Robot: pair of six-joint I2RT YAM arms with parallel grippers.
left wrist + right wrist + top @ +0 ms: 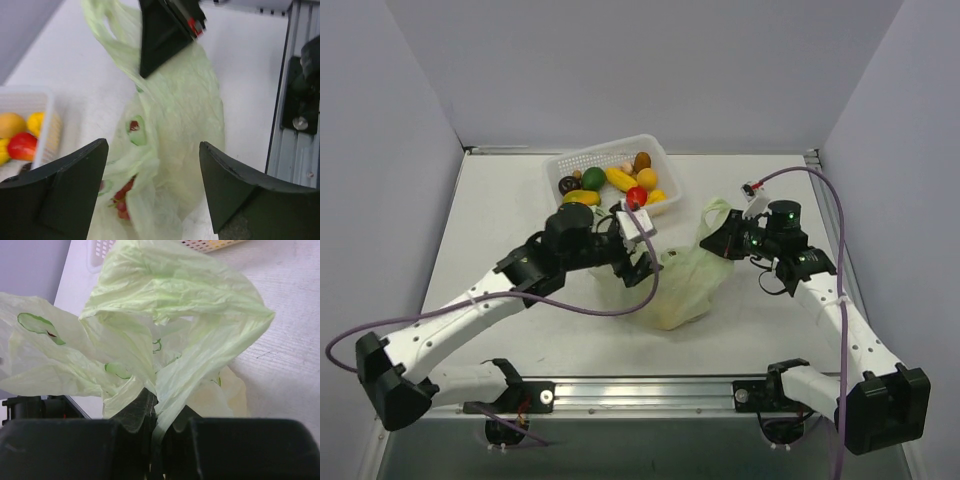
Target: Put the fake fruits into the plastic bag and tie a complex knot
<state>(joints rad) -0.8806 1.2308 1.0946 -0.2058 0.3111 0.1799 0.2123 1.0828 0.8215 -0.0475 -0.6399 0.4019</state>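
Your right hand (152, 407) pinches bag (685, 290) handle. Your left hand (152, 150) spread over bag, mid-desk (500, 200). Several fruits (620, 180) in basket (655, 152), far side.

We log even, diffuse light from above in the top view. The table (500, 200) is bright, the walls (650, 70) evenly lit, shadows faint and soft-edged. Left wrist view: mild blur throughout. The bag (190, 110) beyond the left gripper (152, 150) is soft, and the fingers (65, 190) are near-black and unsharp. Right wrist view: sharper. Light passes through the bag above the right gripper (152, 407), whose fingers are underexposed, without detail.
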